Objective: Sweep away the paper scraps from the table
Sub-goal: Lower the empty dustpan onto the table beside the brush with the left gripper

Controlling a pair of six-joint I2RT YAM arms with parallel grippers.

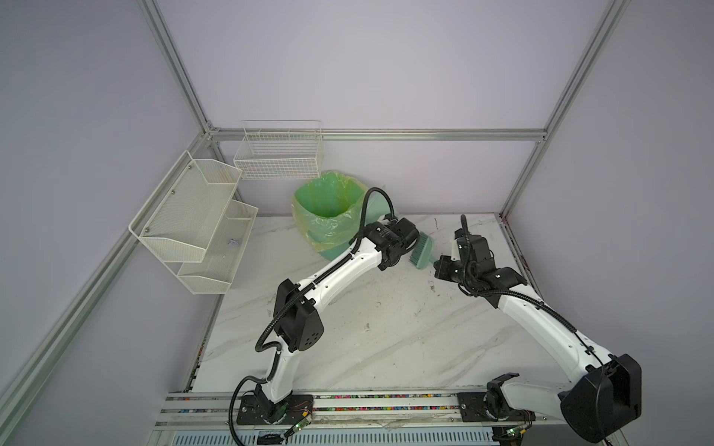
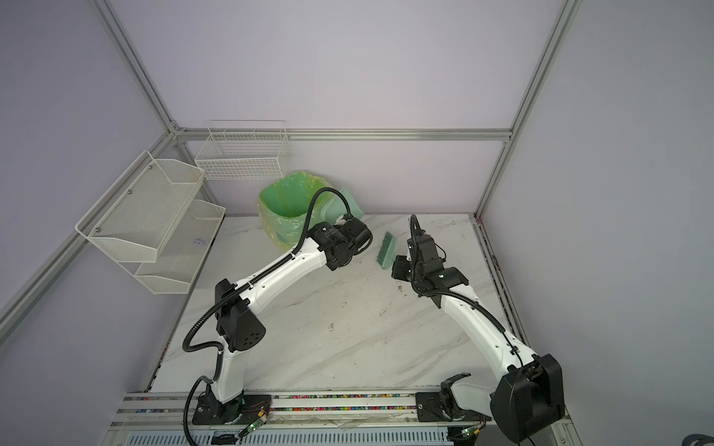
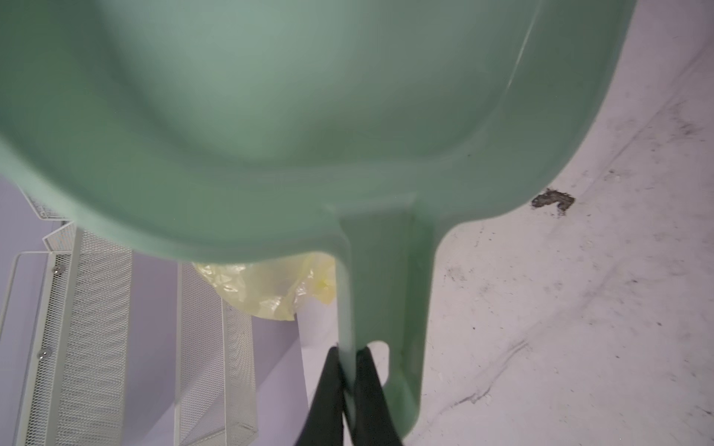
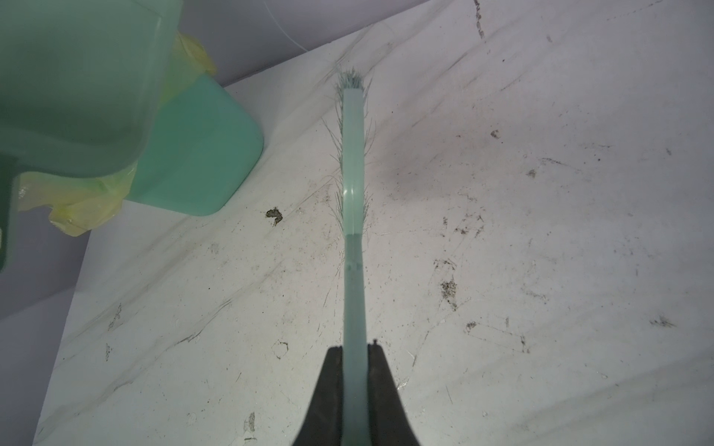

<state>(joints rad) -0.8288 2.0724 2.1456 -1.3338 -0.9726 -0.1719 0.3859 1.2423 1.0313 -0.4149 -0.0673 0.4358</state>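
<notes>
— Two tools are seen close up; what does each hold?

— The left tool (image 3: 349, 353) is clamped on one side wall of the handle of a pale green dustpan (image 3: 270, 116). The right tool (image 4: 354, 349) is clamped on the slim handle of a matching brush (image 4: 353, 154). In both top views the left tool is hidden behind its own wrist.

— And around them?

— In the left wrist view the pan is blurred and cut off by the frame, so nothing on it can be read. In a top view it tilts at the mouth of a green bin (image 1: 309, 222) lined with a yellowish bag; whether they touch, I cannot tell. The brush is seen along its spine, bristles splaying to both sides. I cannot tell whether the bristles reach the tabletop (image 1: 386, 347).

— Where are the paper scraps?

— I cannot make them out. The bin's depth is partly hidden by the left arm's cable. On the scuffed marble near the bin lies one dark speck (image 4: 273, 215). Tiny coloured bits (image 1: 386, 397) line the front rail's groove, too small to identify.
</notes>
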